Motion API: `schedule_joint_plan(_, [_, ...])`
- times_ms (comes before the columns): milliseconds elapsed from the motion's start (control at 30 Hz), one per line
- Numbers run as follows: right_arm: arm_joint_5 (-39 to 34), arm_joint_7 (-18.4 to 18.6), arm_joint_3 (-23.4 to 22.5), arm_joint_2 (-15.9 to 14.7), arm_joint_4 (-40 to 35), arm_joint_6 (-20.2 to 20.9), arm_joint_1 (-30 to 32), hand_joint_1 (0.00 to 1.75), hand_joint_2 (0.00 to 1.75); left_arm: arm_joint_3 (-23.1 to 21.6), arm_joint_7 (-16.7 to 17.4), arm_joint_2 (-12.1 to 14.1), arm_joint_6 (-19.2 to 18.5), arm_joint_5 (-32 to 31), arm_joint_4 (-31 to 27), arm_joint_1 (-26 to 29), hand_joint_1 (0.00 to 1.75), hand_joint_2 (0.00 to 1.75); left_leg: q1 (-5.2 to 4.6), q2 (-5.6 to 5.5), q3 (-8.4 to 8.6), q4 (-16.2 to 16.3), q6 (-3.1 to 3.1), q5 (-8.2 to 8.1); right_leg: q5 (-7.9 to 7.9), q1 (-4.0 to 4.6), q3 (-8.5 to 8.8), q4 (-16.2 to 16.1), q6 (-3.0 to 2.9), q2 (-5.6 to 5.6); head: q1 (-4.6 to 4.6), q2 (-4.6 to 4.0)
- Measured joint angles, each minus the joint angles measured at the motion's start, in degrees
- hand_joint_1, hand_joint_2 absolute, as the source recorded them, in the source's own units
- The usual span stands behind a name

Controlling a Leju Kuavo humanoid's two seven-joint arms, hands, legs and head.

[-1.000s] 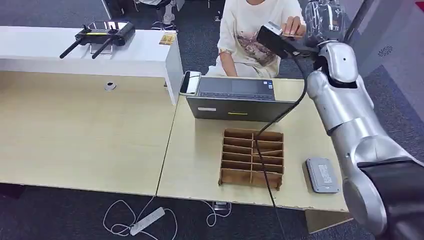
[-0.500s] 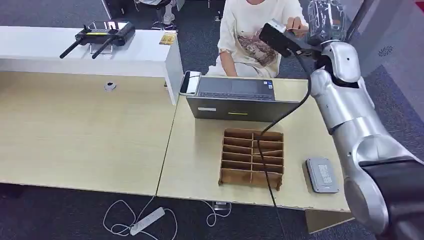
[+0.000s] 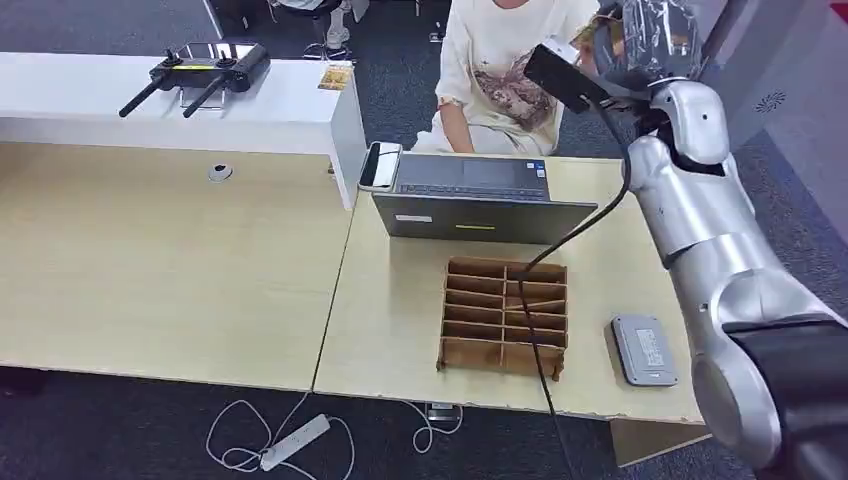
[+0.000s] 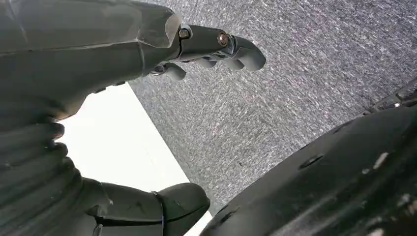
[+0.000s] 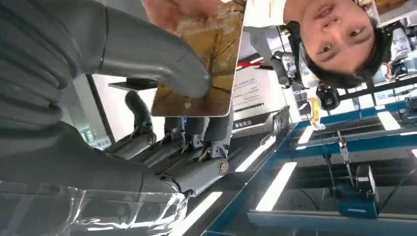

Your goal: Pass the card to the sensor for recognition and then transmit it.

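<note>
right hand: wrapped in clear film at the top edge of the head view; its fingers cannot be made out there.
card: above the right hand's fingers, partly covered by its thumb; the far end is cut off by the picture's edge, and whether the fingers press its back cannot be told.
person's hand: at the card's far end, mostly out of the picture.
person: beyond the right hand, head cut off in the head view.
left hand: palm side out of sight.
sensor: well below the right hand; markings too small to read.
</note>
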Motion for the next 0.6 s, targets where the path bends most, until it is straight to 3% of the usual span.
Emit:
schedule_joint_plan(467, [-0.28, 0.0, 0.0, -0.02, -0.79, -0.24, 0.95, 1.75, 1.75, 0.02, -0.02, 0.0, -0.02, 0.04, 0.0, 0.02, 0.0, 1.75, 0.0, 0.0, 0.0, 0.0, 0.0, 0.0, 0.0, 0.0, 0.0, 0.0, 0.0, 0.0, -0.02, 0.0])
schedule_joint_plan(600, [-2.42, -1.35, 0.0, -0.02, -1.38, -2.29, 1.74, 1.75, 1.75, 0.13, -0.02, 0.0, -0.02, 0.13, 0.0, 0.02, 0.0, 1.75, 0.0, 0.0, 0.0, 0.0, 0.0, 0.0, 0.0, 0.0, 0.0, 0.0, 0.0, 0.0, -0.02, 0.0])
